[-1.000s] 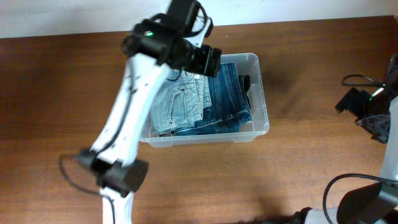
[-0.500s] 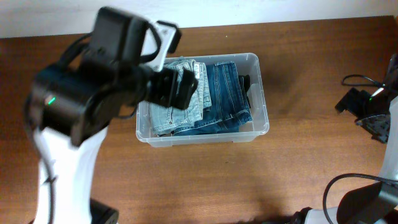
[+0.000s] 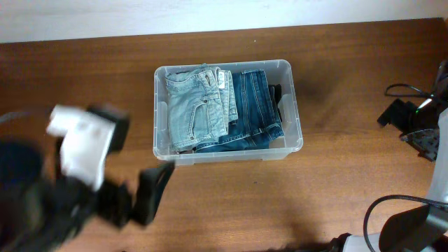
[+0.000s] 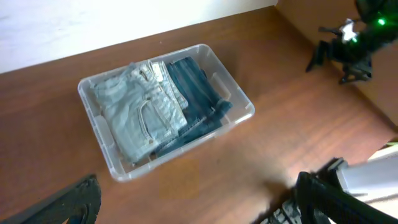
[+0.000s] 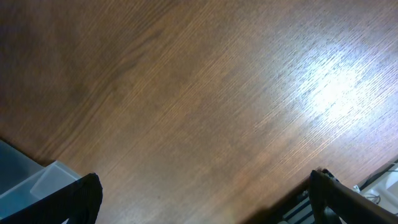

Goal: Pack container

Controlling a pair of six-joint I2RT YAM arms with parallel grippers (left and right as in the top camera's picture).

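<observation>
Closest to me, low on the left of the overhead view, the left arm (image 3: pixel 84 150) is a white and black blur above the worktop (image 3: pixel 231 203). The left fingers (image 3: pixel 152 190) are spread about as wide as they go. From the wrist camera, the 2 dark tips sit at opposite bottom corners of the picture, with only bare wood between them, so they have hold of nothing. They are near the front left corner of the container, but clear of it and not touching it.

A little further back, near the middle of the worktop, stands the container (image 3: pixel 297 119). It is a clear plastic bin with a thick rim and rounded corners, and its long side faces me. A folded pair of light blue jeans (image 3: pixel 192 112) fills its left half. A folded pair of dark blue jeans (image 3: pixel 255 112) lies just beside them on the right, and the 2 touch along their edges. A small black item (image 3: pixel 276 94) is wedged between the dark pair and the right wall, though I cannot tell what it is.

Off at the right edge, well apart from the bin, the right fingers (image 5: pixel 348 199) are also wide open over bare wood and hold nothing. A clear plastic corner shows at the lower left of that wrist view. A black cable (image 3: pixel 399 88) loops beside that arm.

Furthest back, a white wall (image 3: pixel 210 14) runs behind the worktop.
</observation>
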